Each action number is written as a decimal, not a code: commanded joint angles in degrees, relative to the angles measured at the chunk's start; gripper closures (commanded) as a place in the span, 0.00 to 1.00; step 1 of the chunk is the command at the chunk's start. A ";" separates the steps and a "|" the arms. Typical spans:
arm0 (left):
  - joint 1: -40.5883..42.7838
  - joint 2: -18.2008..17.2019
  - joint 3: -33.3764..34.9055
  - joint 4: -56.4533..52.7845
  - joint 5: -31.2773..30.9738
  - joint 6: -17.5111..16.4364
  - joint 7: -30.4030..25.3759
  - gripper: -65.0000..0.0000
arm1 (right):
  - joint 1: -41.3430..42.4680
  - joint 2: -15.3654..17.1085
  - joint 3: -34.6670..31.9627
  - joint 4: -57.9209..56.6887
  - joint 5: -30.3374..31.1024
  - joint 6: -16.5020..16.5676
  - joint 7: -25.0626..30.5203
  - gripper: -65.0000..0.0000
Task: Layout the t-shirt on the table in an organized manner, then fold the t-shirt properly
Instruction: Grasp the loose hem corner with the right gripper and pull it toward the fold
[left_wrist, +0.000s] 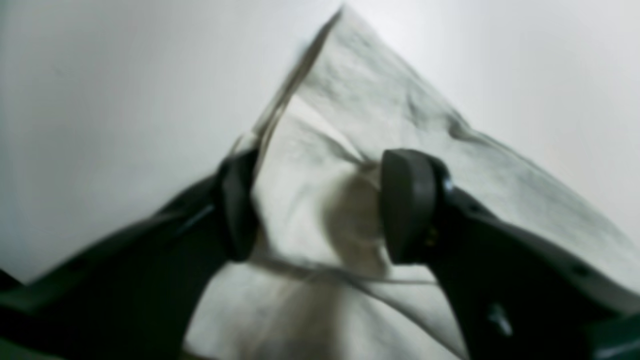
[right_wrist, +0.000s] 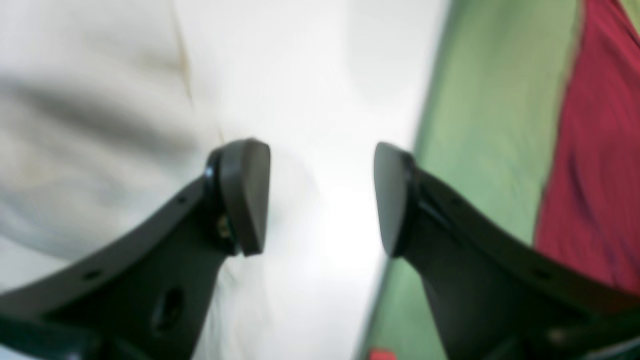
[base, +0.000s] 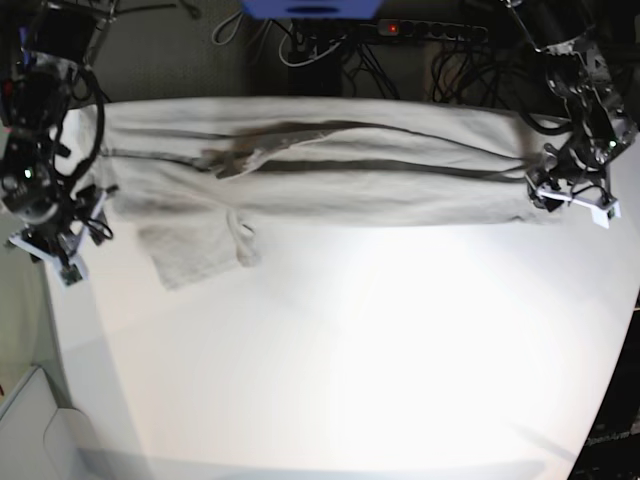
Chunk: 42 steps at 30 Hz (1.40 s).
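Left wrist view: the left gripper (left_wrist: 320, 205) has its 2 pads spread apart, with a bunched fold of the t-shirt (left_wrist: 360, 125) lying between them. The cloth looks loose rather than pinched, so I judge it released. Beyond it the shirt tapers to a corner on the white table (left_wrist: 100, 100).

Right wrist view: the right gripper (right_wrist: 322, 197) is spread wide with only bare table showing in the gap; nothing is held. Blurred shirt cloth sits to the left, and the table edge runs to the right, past which lie green and red surfaces.

Base view: the t-shirt (base: 330, 165) lies as a long, creased band across the far side of the table (base: 350, 350), 1 sleeve flopping toward the near side.

To lay it out well, the next grasps should probably take single-layer edges near the corners and draw the band toward the near side, keeping both ends level.
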 joint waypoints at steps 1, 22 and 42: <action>0.41 -0.64 -0.24 0.46 0.74 0.57 1.06 0.37 | 3.23 0.91 -1.17 -1.03 0.00 -0.25 -0.26 0.48; 0.15 1.73 -0.32 0.46 1.18 0.57 1.06 0.30 | 25.30 -4.54 -8.47 -40.86 -0.08 -0.25 2.47 0.48; -0.11 1.82 -0.32 0.46 0.91 0.83 0.97 0.30 | 17.30 -7.71 -8.03 -16.15 0.27 -0.25 -6.76 1.00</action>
